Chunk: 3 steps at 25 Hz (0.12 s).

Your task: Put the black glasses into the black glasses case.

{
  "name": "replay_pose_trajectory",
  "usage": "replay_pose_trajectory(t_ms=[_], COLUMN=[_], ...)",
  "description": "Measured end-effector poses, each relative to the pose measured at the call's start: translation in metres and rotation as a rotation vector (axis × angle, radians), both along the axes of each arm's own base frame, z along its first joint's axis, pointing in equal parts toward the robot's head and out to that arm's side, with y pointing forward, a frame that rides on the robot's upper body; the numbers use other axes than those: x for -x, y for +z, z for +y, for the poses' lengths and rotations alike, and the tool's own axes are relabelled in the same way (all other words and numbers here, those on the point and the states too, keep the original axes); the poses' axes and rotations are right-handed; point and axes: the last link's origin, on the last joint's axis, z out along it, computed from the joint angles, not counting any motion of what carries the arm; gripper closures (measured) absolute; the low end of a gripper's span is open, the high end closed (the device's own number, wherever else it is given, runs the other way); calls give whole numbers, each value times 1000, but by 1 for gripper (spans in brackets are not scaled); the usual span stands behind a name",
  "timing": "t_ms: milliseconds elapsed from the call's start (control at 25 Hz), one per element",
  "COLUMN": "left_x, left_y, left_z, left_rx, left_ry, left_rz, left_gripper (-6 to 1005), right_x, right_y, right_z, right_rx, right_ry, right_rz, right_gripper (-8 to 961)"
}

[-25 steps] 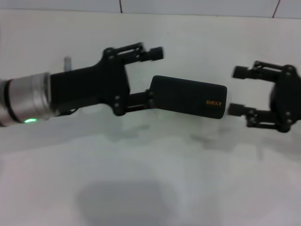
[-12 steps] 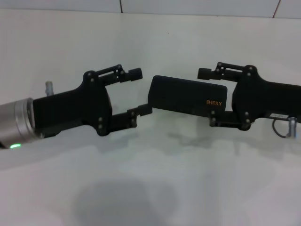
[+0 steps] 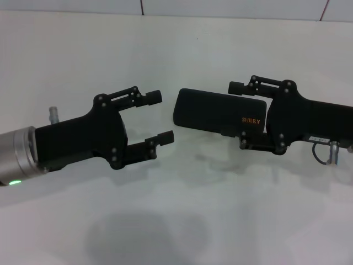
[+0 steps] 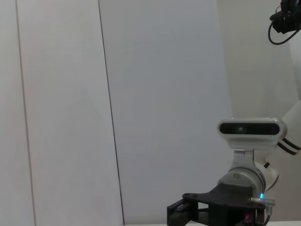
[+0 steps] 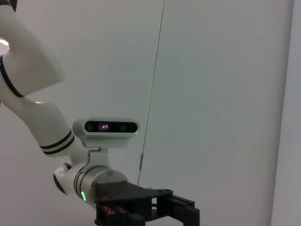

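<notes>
- black glasses case (image 3: 218, 112): closed, lying on the white table (image 3: 176, 210), long axis roughly level, the end on the robot's right slightly nearer. Orange "SHERY" lettering sits near the end on that side.
- right gripper (image 3: 238, 116): open above the lettered end of the case, one finger over its far edge, the other over its near edge. Nothing is carrying the case.
- left gripper (image 3: 160, 117): fingers spread, nothing between them. It sits just beside the case's other end with a small gap, not touching. Green LED lit on the silver wrist section.
- left wrist view: mostly white wall panels; the right arm's black gripper shows low in the frame with its wrist camera housing (image 4: 251, 128) above it. Case not discernible there.
- right wrist view: the left arm's black gripper low in the frame, camera housing (image 5: 111, 127) above, green LED lit on that wrist.
- black glasses: not visible in any view; can't tell where they are.
- Faint shadows of both arms fall on the table near the case.
</notes>
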Motion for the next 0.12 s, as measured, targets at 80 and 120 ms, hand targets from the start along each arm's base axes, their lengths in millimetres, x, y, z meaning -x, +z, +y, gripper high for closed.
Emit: replay_pose_trajectory(t_ms=[80,120], left_x=[0,0], left_y=[-2,-3], left_z=[0,0], left_rx=[0,-1], left_ry=[4,7], left_rz=[2,4], left_gripper=[299,299], right_x=[-1,-2], right_y=[0,-1], right_z=[-1,-1], right_rx=[-3,-5], right_ry=[-4,-5], right_rz=[-2,-2], right_gripper=[252,252])
